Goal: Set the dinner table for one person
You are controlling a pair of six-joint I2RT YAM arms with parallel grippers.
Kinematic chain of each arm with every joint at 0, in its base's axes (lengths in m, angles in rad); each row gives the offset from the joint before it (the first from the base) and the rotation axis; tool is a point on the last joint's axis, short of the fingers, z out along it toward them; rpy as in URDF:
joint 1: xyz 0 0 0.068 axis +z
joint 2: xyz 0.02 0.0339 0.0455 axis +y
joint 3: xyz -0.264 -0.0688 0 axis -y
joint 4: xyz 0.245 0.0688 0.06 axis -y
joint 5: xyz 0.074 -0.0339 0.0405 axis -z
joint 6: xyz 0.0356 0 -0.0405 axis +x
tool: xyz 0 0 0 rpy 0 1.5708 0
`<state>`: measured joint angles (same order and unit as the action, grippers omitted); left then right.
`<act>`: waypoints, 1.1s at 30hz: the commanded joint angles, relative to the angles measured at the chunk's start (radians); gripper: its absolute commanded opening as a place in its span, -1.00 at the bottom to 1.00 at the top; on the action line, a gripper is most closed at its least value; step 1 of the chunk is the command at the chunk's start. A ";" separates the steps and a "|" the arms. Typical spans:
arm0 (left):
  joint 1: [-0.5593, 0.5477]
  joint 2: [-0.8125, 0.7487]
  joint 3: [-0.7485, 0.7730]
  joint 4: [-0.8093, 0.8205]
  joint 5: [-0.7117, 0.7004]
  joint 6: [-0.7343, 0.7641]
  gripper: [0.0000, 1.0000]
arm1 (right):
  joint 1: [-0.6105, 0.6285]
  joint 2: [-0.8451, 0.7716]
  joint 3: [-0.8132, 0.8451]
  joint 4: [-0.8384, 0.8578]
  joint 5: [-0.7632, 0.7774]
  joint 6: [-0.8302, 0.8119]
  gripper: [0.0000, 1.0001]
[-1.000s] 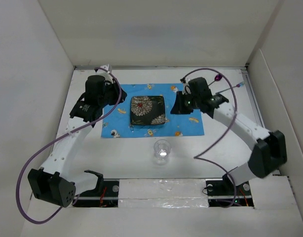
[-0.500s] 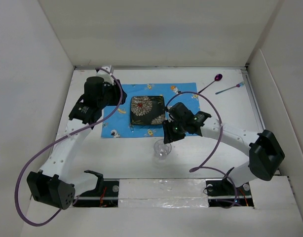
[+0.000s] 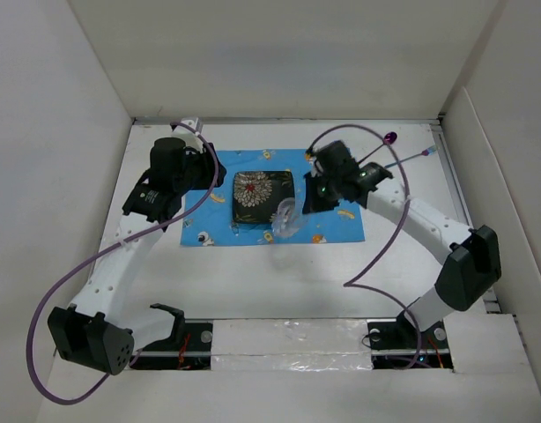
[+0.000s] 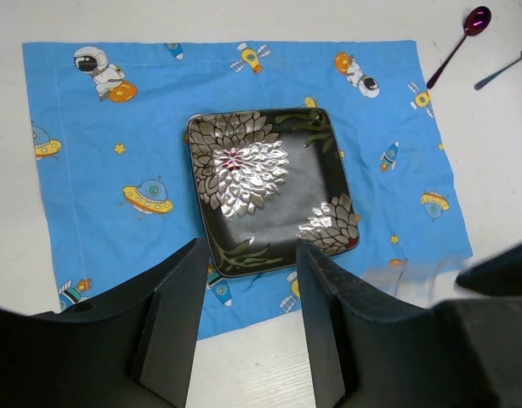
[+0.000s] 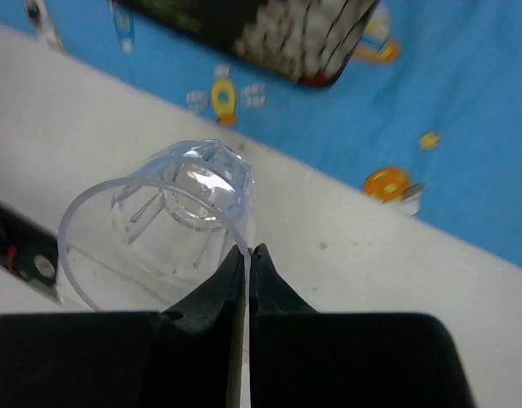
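Top view: the table [image 3: 253,282], plain matte white and walled in white, fills the frame's middle. A blue cloth [image 3: 337,229] lies at its centre under a dark plate [image 3: 263,196]. The right claw [image 3: 302,211] grips a clear glass [image 3: 286,220] above the cloth's lower edge. Left wrist: the left claw [image 4: 248,323] gapes wide, empty, at lower centre. Right wrist: the fingers [image 5: 206,302] pinch the glass's rim, with white table behind

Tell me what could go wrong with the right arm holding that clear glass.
The right gripper pinches only the thin rim wall of the glass, so it could slip or swing. The glass hangs close to a corner of the plate; lowering there might clip it. The left gripper hovers open to the left of the same plate, clear of the glass.
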<state>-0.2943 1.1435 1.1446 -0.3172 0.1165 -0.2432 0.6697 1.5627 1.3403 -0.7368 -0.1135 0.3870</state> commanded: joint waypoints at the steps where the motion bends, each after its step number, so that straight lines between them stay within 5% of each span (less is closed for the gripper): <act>1: 0.001 -0.034 -0.005 0.043 0.021 -0.007 -0.15 | -0.171 0.020 0.156 0.002 0.037 -0.051 -1.00; 9: 0.001 -0.073 0.001 0.084 0.092 -0.002 -0.14 | -0.400 0.471 0.621 -0.093 0.101 -0.043 -1.00; 16: 0.001 -0.057 -0.006 0.096 0.107 -0.008 -0.12 | -0.481 0.661 0.836 -0.133 0.107 -0.008 -1.00; 33: 0.001 -0.014 -0.011 0.112 0.109 -0.015 -0.12 | -0.519 0.806 1.031 -0.187 0.190 0.029 -1.00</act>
<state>-0.2943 1.1316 1.1332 -0.2577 0.2104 -0.2527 0.1516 2.3528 2.2993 -0.9199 0.0475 0.3969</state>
